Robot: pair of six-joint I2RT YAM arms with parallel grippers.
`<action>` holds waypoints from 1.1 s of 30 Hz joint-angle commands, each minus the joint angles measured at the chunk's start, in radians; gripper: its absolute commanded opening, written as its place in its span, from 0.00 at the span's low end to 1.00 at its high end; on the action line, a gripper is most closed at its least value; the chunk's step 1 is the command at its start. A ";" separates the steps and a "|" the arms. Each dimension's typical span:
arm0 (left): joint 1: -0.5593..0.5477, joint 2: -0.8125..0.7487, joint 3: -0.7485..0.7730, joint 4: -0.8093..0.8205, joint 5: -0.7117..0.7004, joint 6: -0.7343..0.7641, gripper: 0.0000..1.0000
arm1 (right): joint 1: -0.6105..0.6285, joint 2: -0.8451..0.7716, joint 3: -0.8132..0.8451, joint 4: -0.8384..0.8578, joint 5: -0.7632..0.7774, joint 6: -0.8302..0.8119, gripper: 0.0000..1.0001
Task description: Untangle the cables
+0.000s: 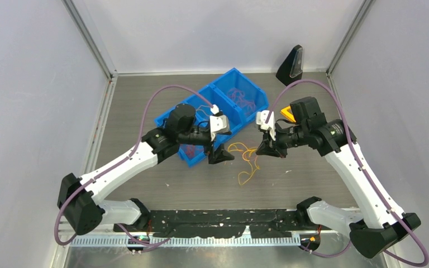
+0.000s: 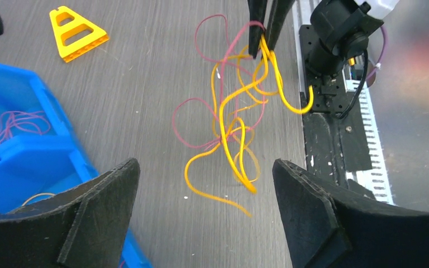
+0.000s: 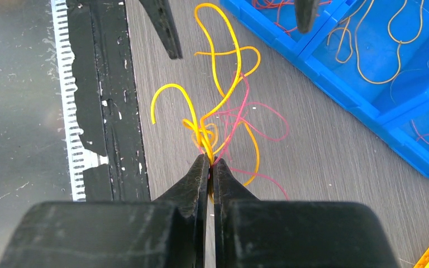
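Observation:
A tangle of thin orange-yellow and pinkish-red cables (image 1: 247,159) hangs over the middle of the table. My right gripper (image 1: 263,149) is shut on the top of the tangle; in the right wrist view the jaws (image 3: 209,162) pinch yellow and pink strands (image 3: 223,106). My left gripper (image 1: 222,156) is open and empty, just left of the tangle. In the left wrist view its two fingers (image 2: 98,206) stand wide apart, with the lower yellow loops (image 2: 234,145) hanging ahead between them. More loose cables lie in the blue bin (image 1: 246,100).
A blue three-compartment bin (image 1: 169,119) stands behind the left gripper. A yellow triangular piece (image 1: 288,115) lies behind the right gripper; it also shows in the left wrist view (image 2: 77,30). A black wedge (image 1: 291,66) stands at the back. A black base strip (image 1: 223,222) runs along the near edge.

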 commanded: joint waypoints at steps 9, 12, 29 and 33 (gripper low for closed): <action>-0.004 0.069 0.124 -0.081 0.043 0.011 0.01 | 0.023 -0.020 0.021 0.010 0.082 -0.009 0.05; 0.070 -0.018 0.081 -0.138 0.078 0.027 0.00 | -0.009 -0.030 0.008 -0.026 0.135 -0.020 0.05; 0.536 -0.332 0.002 -0.499 0.116 0.235 0.00 | -0.523 0.189 0.009 -0.166 0.160 -0.254 0.10; 0.577 -0.356 0.025 -0.491 0.115 0.224 0.00 | -0.578 0.222 -0.053 -0.114 0.239 -0.283 0.06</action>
